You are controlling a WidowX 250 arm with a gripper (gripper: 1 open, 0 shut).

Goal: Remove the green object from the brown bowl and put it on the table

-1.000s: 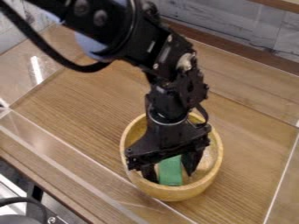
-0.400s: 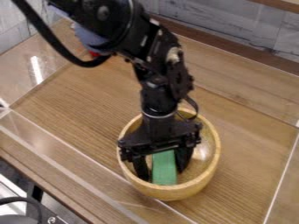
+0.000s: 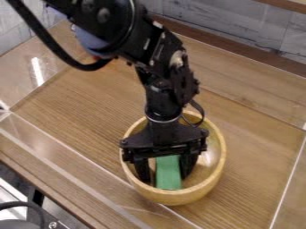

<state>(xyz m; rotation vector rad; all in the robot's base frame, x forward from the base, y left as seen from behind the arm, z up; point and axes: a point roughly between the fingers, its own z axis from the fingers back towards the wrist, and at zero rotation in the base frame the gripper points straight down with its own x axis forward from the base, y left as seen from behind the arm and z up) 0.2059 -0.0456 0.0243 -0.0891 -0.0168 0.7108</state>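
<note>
gripper: we're looking at the gripper [image 3: 169, 164] pointing straight down into the brown bowl [image 3: 143, 185], jaws spread wide, nothing clamped yet as far as we can tell

green object: the green object [image 3: 171, 173] is lying inside the bowl, right under the gripper and between its two fingers, one finger on each side of it

long axis: we're reading the bar as running from the gripper's middle toward the near rim of the bowl, so the fingers are standing across its narrow width, not its length. That's the line-up we'd want for a pinch

touching or not: can't tell whether the fingertips are touching the bar or the bowl floor, the black fingers are hiding that bit

arm: only one arm here, so no question which is nearer, it's coming down from the upper left of the view

surface: the wood-grain surface [image 3: 84, 103] is lying open to the left of and behind the gripper, outside the bowl

what we're guessing comes next: closing on the bar looks like the step in hand, lift and set-down not yet done
</note>
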